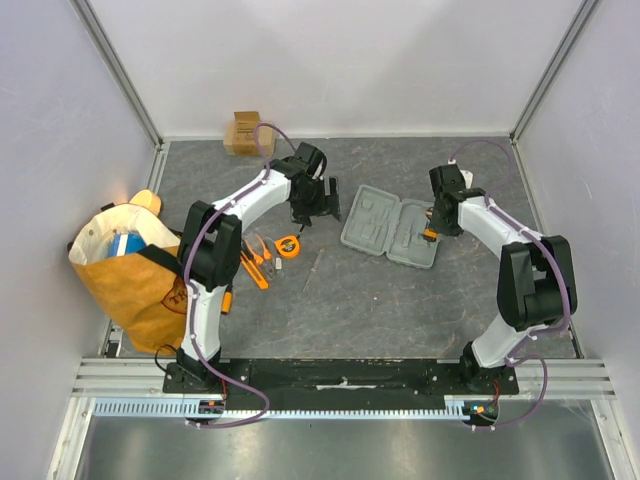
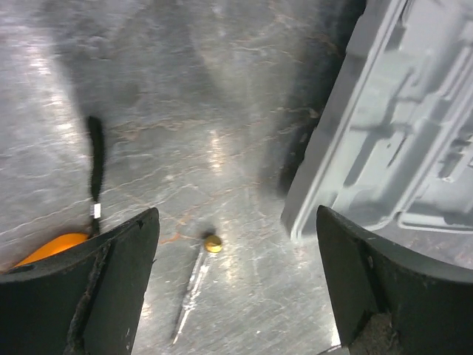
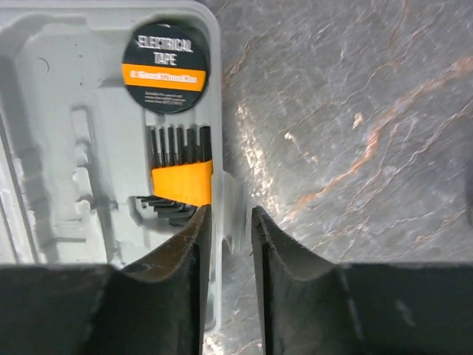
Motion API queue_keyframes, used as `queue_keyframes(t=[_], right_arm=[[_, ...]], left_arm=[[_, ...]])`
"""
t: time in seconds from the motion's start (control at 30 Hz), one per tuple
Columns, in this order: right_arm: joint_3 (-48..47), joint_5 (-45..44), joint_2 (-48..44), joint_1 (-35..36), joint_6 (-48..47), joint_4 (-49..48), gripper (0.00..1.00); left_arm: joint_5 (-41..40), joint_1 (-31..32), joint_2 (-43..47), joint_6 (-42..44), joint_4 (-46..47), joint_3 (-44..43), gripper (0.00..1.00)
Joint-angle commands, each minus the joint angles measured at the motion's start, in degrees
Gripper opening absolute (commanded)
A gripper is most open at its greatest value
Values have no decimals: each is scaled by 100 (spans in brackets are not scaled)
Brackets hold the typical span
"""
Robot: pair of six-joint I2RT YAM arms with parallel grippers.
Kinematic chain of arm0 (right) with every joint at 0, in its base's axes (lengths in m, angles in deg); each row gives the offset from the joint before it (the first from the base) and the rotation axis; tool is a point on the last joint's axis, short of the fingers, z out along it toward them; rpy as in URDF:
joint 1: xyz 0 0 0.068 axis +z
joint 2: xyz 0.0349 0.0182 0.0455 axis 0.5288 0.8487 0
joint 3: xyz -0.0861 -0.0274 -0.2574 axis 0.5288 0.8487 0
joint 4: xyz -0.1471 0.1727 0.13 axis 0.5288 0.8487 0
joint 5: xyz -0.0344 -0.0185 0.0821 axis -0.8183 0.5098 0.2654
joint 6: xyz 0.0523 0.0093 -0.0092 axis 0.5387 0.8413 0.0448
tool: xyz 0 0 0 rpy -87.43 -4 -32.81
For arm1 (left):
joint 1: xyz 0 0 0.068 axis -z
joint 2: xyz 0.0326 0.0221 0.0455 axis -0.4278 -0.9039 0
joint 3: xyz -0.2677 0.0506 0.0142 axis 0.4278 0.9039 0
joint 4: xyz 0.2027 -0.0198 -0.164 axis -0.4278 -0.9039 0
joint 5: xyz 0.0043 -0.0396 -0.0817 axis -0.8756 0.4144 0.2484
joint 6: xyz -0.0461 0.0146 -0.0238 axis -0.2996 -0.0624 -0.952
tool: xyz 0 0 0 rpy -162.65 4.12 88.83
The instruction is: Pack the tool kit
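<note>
We find the left gripper (image 2: 236,251) gaping empty beside the case (image 2: 399,133), poised for pickup; the right gripper (image 3: 229,218) is barely parted, empty, over the seated hex keys (image 3: 181,181).

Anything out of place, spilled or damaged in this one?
Nothing damaged or spilled. The grey case lies open; the pliers, tape measure and a thin metal tool lie loose on the table to its left, not yet packed.

Grey case (image 1: 385,225) lies open (tape (image 3: 164,65) inside); orange tools (image 1: 258,268) lie left.
</note>
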Motion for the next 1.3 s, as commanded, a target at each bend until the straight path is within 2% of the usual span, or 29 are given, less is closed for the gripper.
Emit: queue_keyframes(t=[0.0, 0.03, 0.1, 0.17, 0.27, 0.4, 0.5, 0.73, 0.83, 1.03, 1.27], right_arm=[[-516, -420, 100, -18, -218, -364, 52], [-603, -368, 65, -26, -174, -355, 66], [-727, -227, -40, -18, -77, -364, 79], [-815, -139, -137, -9, -7, -355, 85], [-912, 168, -269, 44, -41, -390, 85], [-816, 1072, -182, 272, -103, -662, 79], [-876, 1180, 98, 798, -120, -786, 74], [-1123, 1636, 828, 1467, 178, -1076, 36], [-1193, 1839, 1136, 1617, 126, -1059, 24], [-869, 2050, 1128, 1784, 3, -971, 21], [-306, 2015, 1014, 1793, -138, -681, 20]], left_arm=[[-461, -150, 602, 375, -132, 67, 93], [-514, -203, 672, 402, -194, 102, 93], [-619, -291, 865, 428, -247, 233, 93], [-759, -396, 1111, 446, -256, 452, 93], [-1015, -563, 1498, 411, -256, 848, 92], [-1515, -879, 1911, 121, -247, 1524, 90], [-1525, -1231, 2096, -116, -124, 1973, 86], [-1490, -1653, 2474, -336, 183, 2510, 78], [-1551, -1750, 2501, -363, 210, 2598, 72], [-2131, -1881, 2501, -179, 131, 2695, 66], [-1798, -2005, 2167, -90, 236, 2704, 58]])
